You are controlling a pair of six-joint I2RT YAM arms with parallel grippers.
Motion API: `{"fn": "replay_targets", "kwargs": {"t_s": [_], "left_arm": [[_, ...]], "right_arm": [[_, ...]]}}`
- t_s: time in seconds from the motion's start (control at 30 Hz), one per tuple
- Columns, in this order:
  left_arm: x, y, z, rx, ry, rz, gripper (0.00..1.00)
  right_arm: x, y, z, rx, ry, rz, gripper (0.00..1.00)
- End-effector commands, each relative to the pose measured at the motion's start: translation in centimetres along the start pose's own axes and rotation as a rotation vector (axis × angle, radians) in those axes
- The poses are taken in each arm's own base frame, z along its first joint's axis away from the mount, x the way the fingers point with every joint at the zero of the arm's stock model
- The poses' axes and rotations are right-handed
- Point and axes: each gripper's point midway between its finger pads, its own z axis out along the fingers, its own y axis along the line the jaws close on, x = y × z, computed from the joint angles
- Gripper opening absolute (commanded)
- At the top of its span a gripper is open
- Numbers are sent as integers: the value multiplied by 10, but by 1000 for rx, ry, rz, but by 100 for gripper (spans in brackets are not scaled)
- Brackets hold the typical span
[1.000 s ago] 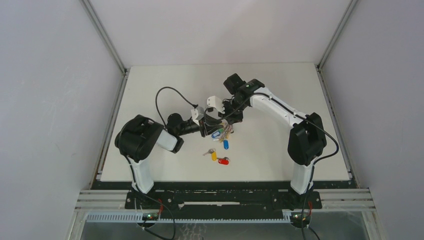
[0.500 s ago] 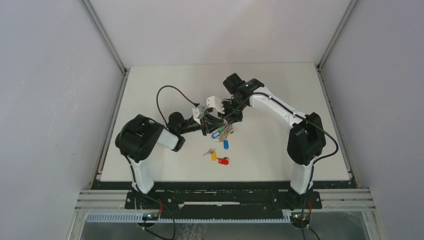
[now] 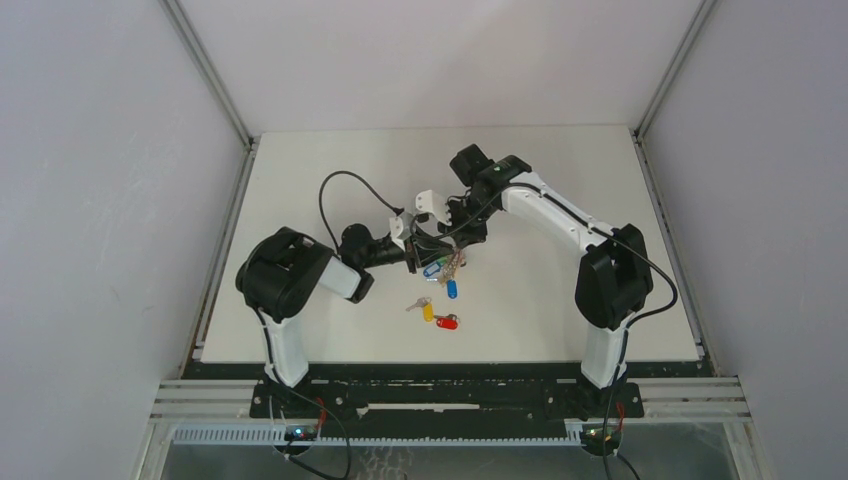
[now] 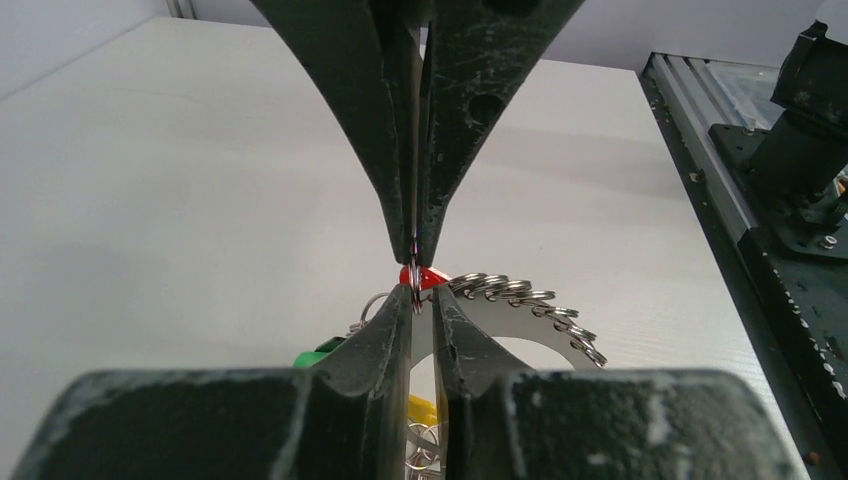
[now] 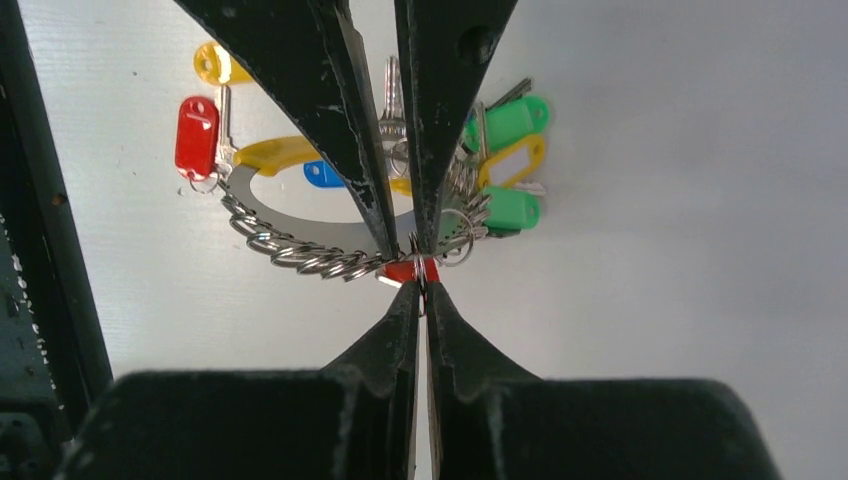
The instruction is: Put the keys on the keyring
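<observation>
From above: finds left gripper (image 3: 420,258) and right gripper (image 3: 455,243) meeting on the keyring (image 3: 443,266) mid-table (image 3: 560,300), with yellow key (image 3: 427,311) and red key (image 3: 447,322) lying loose just nearer the bases. At left wrist: shows jaws almost together, pinching the thin ring wire edge-on; advise squeezing gently and squarely, as the wire looks apt to slip. At right wrist: shows jaws clamped on the same wire, tags fanned beyond; hold firm and steady, presumably while the left pries the coil.

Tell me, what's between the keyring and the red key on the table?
A blue tag, seen from the top camera, between the keyring and red key.
</observation>
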Motion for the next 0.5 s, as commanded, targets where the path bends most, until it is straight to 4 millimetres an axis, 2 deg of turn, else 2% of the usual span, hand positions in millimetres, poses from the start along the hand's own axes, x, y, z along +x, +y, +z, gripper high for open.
{"fn": "replay_targets", "kwargs": {"t_s": [0.0,0.27,0.47], "left_arm": [[-18,-4,12,50,-45,58,16],[-19,-3,12,48,-46,56,16],[-16,-4,13,58,-40,48,10]], "right_arm": [[-22,-4,-5,16,-110,-59,0],[-23,-2,-4,-1,-140,-62,0],[-26,-2,-7,4,-155,-69,0]]}}
